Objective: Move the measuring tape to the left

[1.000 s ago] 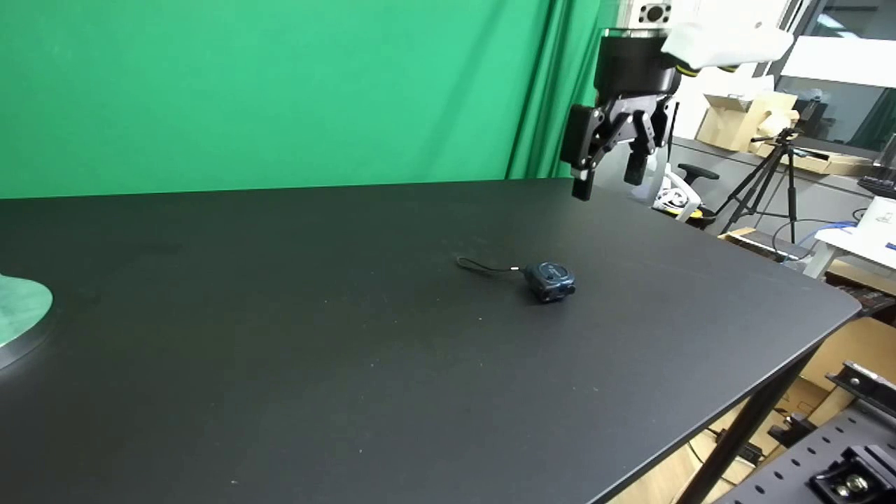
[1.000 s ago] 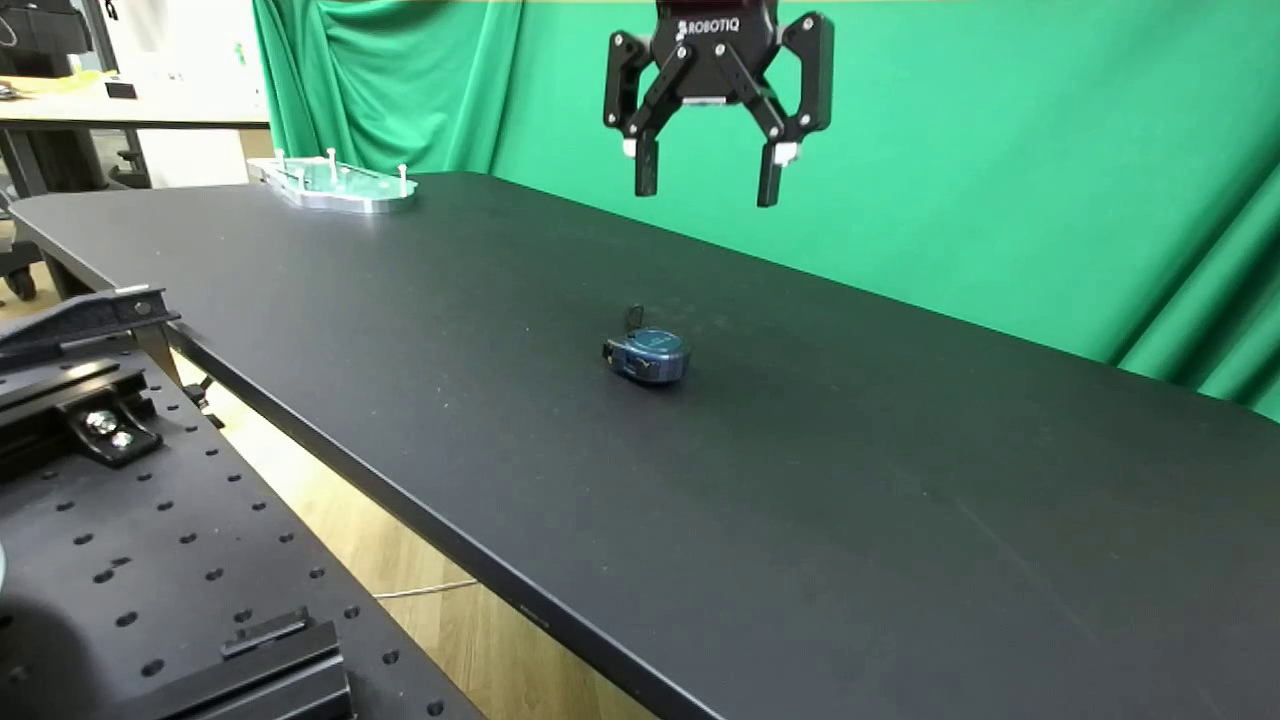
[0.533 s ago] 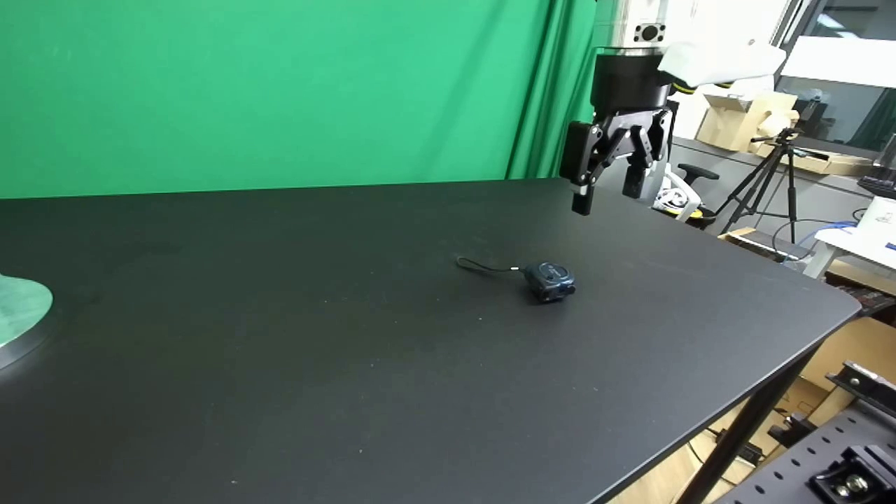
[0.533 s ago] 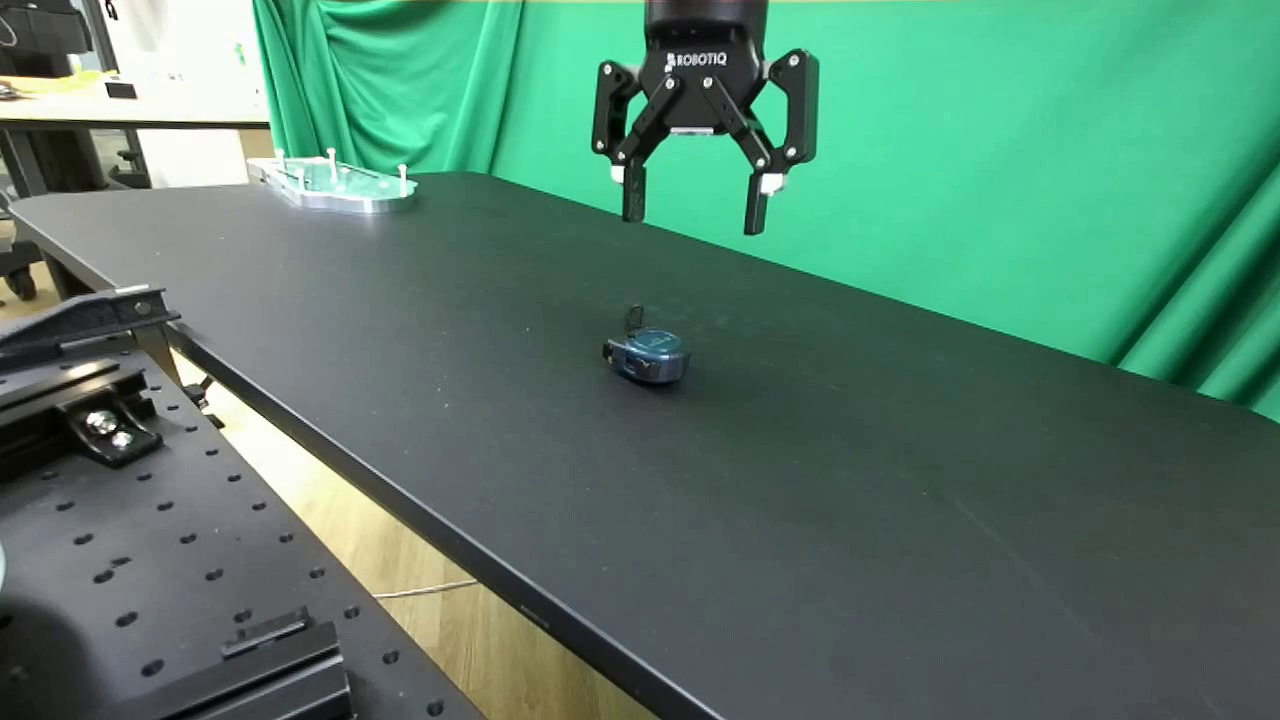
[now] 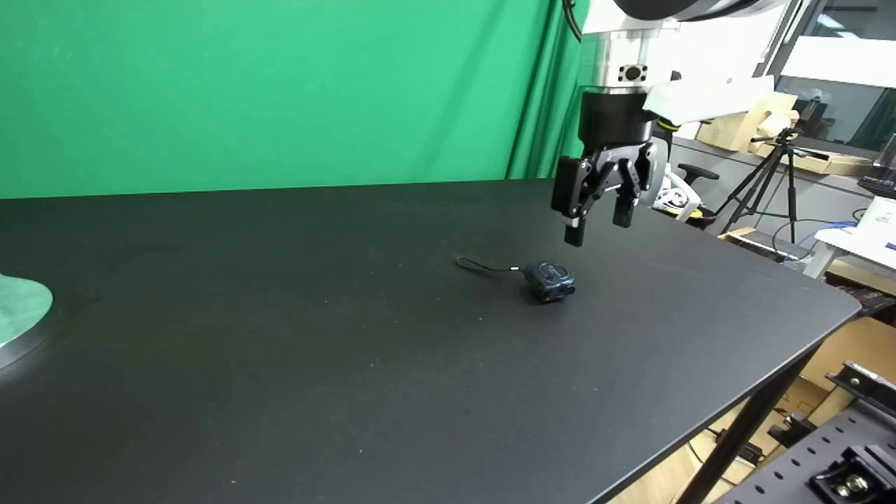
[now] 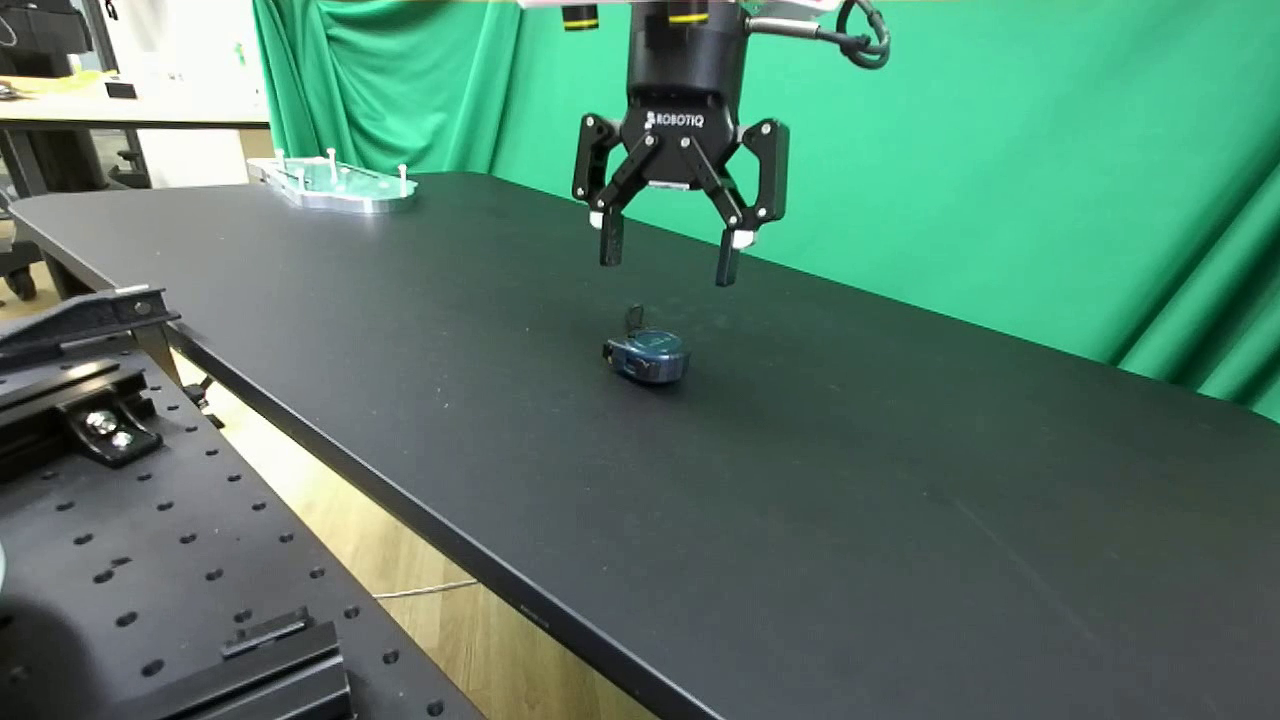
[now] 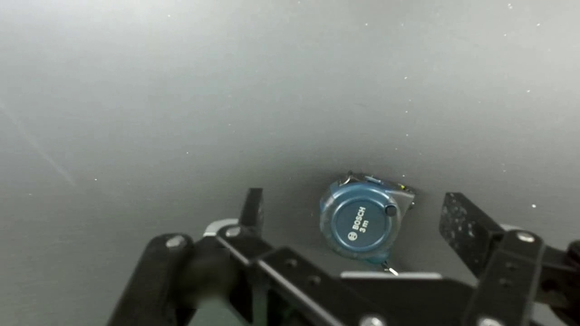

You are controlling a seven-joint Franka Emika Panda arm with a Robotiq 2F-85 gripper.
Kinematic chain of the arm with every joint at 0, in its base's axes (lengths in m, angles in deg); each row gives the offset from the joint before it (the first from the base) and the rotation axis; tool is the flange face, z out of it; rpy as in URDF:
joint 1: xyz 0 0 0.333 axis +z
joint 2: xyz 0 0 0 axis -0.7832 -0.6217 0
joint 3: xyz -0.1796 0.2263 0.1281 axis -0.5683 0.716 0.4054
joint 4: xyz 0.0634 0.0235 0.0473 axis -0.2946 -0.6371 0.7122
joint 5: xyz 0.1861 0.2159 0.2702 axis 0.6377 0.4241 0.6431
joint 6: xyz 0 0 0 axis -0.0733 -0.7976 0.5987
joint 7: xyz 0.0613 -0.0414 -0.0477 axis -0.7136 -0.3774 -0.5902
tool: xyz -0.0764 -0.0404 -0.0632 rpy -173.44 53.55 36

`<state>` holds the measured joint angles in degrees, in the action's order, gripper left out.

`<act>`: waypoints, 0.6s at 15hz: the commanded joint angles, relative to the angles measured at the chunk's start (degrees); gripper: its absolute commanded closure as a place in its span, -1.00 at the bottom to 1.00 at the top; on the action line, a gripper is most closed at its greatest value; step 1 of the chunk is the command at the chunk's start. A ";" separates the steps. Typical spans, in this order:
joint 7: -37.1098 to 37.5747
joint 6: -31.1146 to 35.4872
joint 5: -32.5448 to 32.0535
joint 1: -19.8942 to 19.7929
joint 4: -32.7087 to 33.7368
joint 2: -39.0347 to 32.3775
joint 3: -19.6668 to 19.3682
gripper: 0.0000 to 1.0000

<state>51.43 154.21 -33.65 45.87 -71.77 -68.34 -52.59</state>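
The measuring tape is a small blue-and-black case that lies flat on the dark table in both exterior views [image 5: 550, 281] [image 6: 650, 356]. Its thin black wrist strap [image 5: 483, 266] trails to the left in that exterior view. My gripper [image 5: 598, 227] is open, empty and pointing straight down above the table. In an exterior view the gripper [image 6: 668, 272] hangs above and slightly behind the tape. In the wrist view the tape [image 7: 361, 222] shows between the two spread fingers, touching neither. The gripper body hides most of the strap there.
A clear greenish plate with pegs [image 6: 340, 190] stands at the table's far left corner in an exterior view. The table's edge [image 6: 420, 500] runs beside a perforated metal plate [image 6: 200, 560]. A green curtain [image 5: 280, 91] hangs behind the table.
My gripper has come down towards the tape and shifted slightly left in both exterior views. It stays open. The measuring tape has not moved.
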 commanded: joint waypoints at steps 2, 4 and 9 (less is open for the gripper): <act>0.16 4.09 2.55 0.79 3.38 -6.82 -1.19 -1.00; 0.29 6.11 4.83 0.92 4.33 -9.24 -1.15 -1.00; -0.31 8.09 10.24 1.27 6.94 -14.11 -0.76 -1.00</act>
<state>51.18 161.78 -25.59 46.44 -67.12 -79.90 -53.05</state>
